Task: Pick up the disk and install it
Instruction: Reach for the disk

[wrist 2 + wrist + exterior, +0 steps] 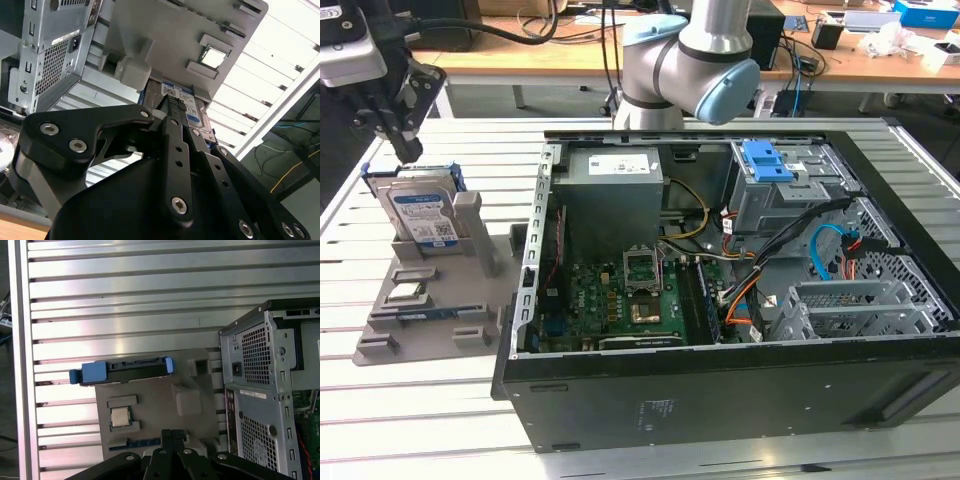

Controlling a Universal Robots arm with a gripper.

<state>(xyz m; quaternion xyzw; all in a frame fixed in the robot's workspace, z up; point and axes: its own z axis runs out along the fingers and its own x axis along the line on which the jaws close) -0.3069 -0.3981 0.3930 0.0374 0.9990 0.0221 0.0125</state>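
Exterior view puts your gripper (408, 150) just above the upright disk (420, 210), fingers (404, 140) clenched empty; it's probably stiff, weighty and fragile, so grip its blue-framed edges.

The grey arm (665, 65) bends at its pale-blue-capped joint at the back of the exterior view. Its black tool (406, 145) hangs at the exterior view's left, pointing down, slightly tilted. In the first wrist view its 2 fingers (166, 440) lie pressed together, gripping nothing.
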